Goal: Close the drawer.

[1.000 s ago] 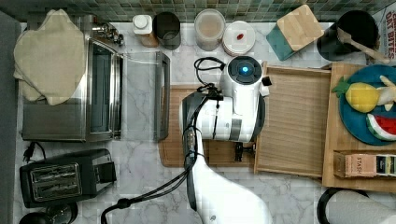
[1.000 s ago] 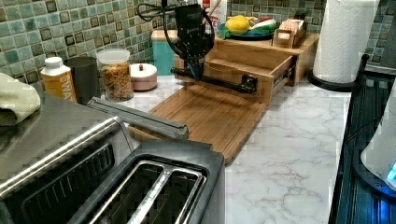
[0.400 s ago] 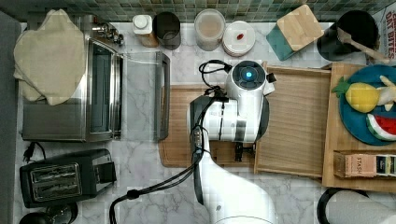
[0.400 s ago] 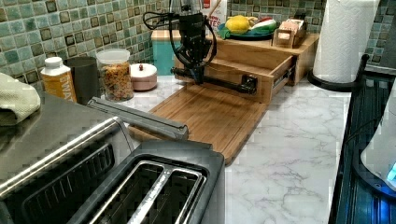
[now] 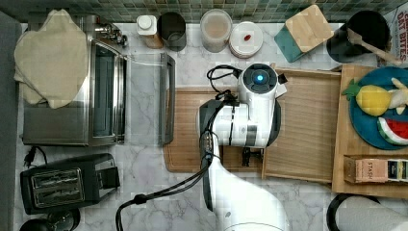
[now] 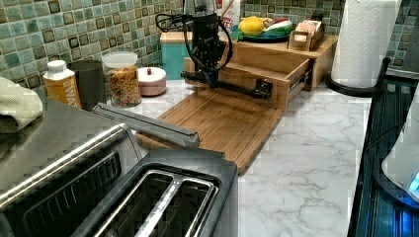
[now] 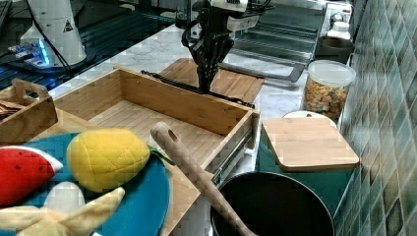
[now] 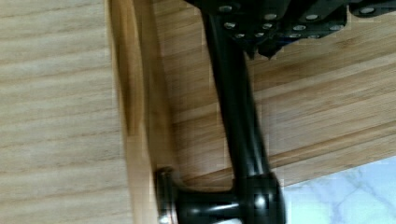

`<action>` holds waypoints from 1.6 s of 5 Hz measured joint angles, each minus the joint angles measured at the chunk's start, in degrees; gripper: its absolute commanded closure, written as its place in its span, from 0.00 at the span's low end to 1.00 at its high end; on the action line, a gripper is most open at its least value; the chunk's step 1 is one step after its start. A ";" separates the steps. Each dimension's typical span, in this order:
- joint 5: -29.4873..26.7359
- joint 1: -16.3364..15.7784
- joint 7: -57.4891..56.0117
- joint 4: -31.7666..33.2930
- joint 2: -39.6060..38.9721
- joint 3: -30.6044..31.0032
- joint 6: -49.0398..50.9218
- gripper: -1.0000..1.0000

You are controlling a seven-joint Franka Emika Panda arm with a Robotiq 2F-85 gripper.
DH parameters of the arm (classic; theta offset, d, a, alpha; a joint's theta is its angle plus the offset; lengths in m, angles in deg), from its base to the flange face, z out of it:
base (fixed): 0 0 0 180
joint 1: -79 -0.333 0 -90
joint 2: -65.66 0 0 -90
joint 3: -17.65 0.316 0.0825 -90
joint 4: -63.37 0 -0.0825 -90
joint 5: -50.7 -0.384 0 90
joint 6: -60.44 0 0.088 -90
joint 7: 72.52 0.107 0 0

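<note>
The drawer (image 5: pixel 308 125) is a wide, flat wooden tray with a thin rim. It sticks out from a wooden stand (image 6: pixel 276 54) and is open. In the top view it sits at about 3 o'clock from the middle. Its floor is bare wood. In the right view its inside (image 7: pixel 147 118) shows, with nothing in it.

A black bar handle (image 6: pixel 227 86) runs along the front of the drawer. It is fixed by a short black post at each end.

The arm (image 5: pixel 250 115) reaches over the front edge of the drawer. The pincer (image 6: pixel 210 79) points down right at the handle. In the wrist view the black handle (image 8: pixel 233 102) passes under the pincer's dark body, beside the drawer's front wall. The pincer is almost shut, but I cannot tell if it holds the handle.

A cutting board (image 6: pixel 222 123) lies flat on the marble surface (image 6: pixel 306 168), just in front of the drawer. In the top view it is at 9 o'clock from the drawer.

On top of the stand is a blue plate (image 5: pixel 365 130) with toy fruit: a yellow one (image 7: pixel 105 157) and a watermelon slice (image 7: pixel 22 172).

A toaster oven (image 5: pixel 96 91) with its glass door down is at 9 o'clock in the top view. A black toaster (image 5: pixel 62 183) is at 8 o'clock. Jars (image 5: pixel 215 29) stand along the tiled wall at 12 o'clock.
</note>
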 measured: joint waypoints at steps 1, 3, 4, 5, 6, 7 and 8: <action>0.00 0.26 -4.00 0.00 0.00 -0.31 -0.03 1.00; -0.10 3.20 -14.18 -0.90 -0.45 -0.68 0.87 1.00; -0.10 6.42 -20.67 -2.13 -1.37 -1.00 0.50 1.00; -0.08 9.64 -22.63 -6.38 -4.18 -2.98 3.30 1.00; -0.19 12.26 -22.63 -12.03 -8.09 -6.62 4.64 1.00; -1.47 13.90 -22.63 -15.89 -10.32 -8.28 7.16 1.00; -1.41 13.98 -24.09 -17.07 -10.88 -7.64 8.64 1.00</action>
